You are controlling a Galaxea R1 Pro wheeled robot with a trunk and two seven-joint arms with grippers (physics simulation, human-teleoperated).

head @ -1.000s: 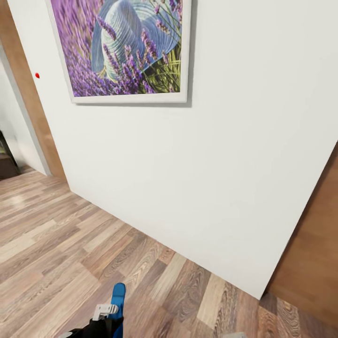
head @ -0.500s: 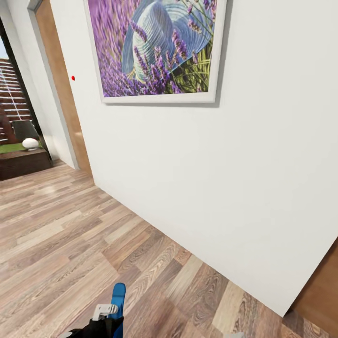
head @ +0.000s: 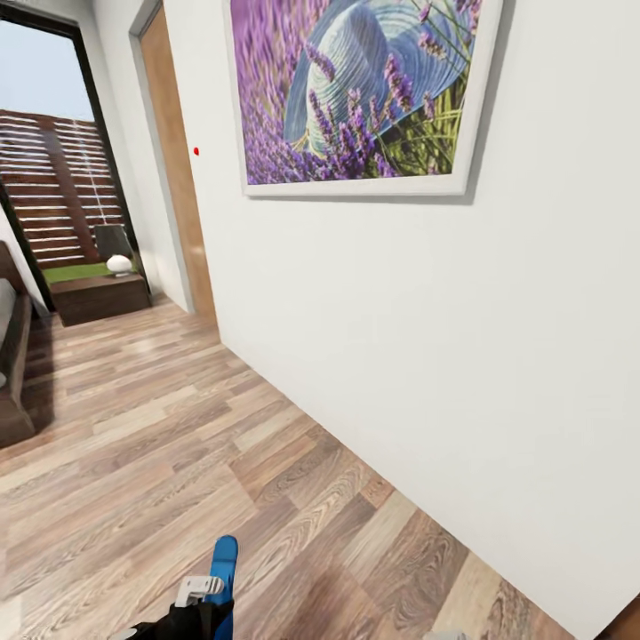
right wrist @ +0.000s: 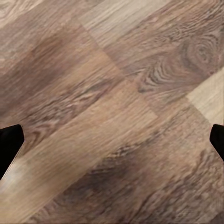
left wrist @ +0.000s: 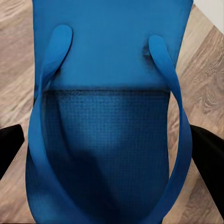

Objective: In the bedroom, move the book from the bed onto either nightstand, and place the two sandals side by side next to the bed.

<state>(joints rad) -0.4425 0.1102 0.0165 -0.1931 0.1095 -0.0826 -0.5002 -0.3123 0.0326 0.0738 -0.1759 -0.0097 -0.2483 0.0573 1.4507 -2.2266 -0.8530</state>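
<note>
the task is looking partway along at best: one blue sandal (head: 223, 562) is riding in the left pincer (head: 206, 594), off the floor, so it is not yet placed beside the bed. nothing here is telling whether the book is moved or where the second sandal lies, so both are remaining open questions. a dark brown bed frame edge (head: 15, 356) is peeking in at the far left of the head view, well apart from the robot, with a low dark nightstand (head: 98, 293) carrying a small white object beyond it by the window (head: 53, 178). the robot is facing a white wall (head: 444, 356) hung with a lavender picture (head: 364, 89), standing on wood-plank floor (head: 133, 462). i am judging that it is on its way toward the bed with the sandal.

the left arm is being held low and close to the body, its pincer pointing forward with the sandal sticking up and out past the fingertips. in the left wrist view the sandal (left wrist: 109, 116) is lying between the two dark fingers (left wrist: 207, 149), straps facing the camera, so the pincer is pinching the sandal. the right arm is hanging low too; in the right wrist view its dark fingertips (right wrist: 10, 142) are sitting wide apart over bare floor (right wrist: 112, 112), spread and holding nothing.
</note>
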